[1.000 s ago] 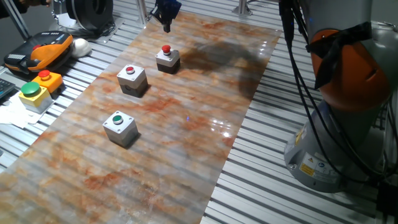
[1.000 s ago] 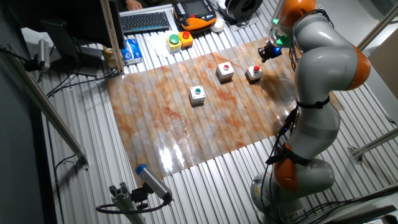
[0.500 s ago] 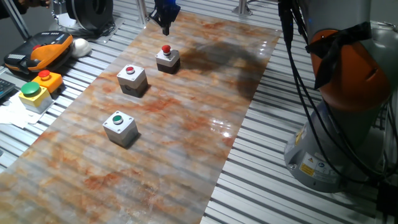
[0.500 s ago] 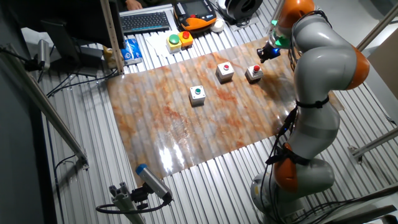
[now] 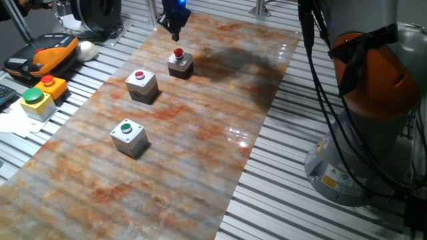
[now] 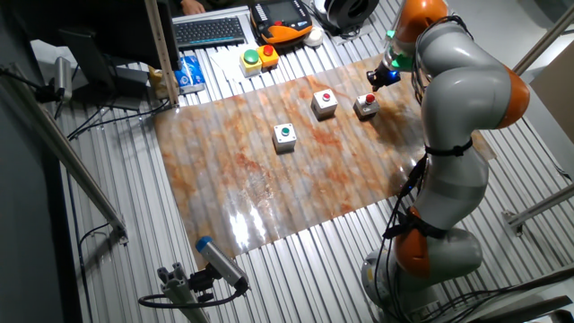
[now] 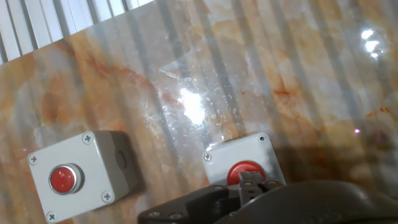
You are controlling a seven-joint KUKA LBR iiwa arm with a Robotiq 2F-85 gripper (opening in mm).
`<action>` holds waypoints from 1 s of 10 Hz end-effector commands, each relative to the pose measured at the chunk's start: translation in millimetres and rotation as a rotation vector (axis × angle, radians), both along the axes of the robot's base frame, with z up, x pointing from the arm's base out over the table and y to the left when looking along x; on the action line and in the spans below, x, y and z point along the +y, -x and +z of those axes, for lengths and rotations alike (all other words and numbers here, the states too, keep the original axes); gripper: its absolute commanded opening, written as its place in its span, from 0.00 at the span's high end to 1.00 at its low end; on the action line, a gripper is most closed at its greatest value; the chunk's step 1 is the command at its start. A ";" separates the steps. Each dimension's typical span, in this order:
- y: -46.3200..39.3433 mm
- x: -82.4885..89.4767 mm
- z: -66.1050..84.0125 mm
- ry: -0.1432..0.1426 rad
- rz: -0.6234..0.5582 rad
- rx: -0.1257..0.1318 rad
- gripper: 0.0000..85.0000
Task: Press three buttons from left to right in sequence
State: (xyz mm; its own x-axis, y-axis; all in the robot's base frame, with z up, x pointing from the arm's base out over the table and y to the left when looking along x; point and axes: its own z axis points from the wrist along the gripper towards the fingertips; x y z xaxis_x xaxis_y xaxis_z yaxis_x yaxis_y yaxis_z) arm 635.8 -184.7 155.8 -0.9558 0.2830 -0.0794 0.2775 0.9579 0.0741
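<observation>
Flanking the mat (image 5: 220,100): two yellow boxes (image 5: 41,93).

A ribbed metal tabletop (image 5: 280,120) carries a glossy marbled orange-and-grey mat (image 6: 269,170) that mirrors overhead light. Behind it lie a keyboard (image 6: 211,30), an orange handheld pendant (image 5: 47,53) and loose cables (image 6: 99,117).

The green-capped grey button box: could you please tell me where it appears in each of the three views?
One fixed view: the green-capped button box sits left of centre, nearest the camera in the row.
The other fixed view: centre of the marbled mat.
Hand view: not in it; only two red-capped boxes show.
Shared landmark: the middle red-capped box.
</observation>
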 end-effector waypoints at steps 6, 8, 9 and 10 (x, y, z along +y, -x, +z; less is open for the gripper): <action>-2.1 2.5 -20.0 0.007 0.005 -0.024 1.00; 0.9 2.7 -21.1 0.025 0.006 -0.031 1.00; 2.7 1.3 -21.8 0.022 0.011 -0.032 1.00; 3.5 0.7 -22.6 0.019 0.014 -0.032 1.00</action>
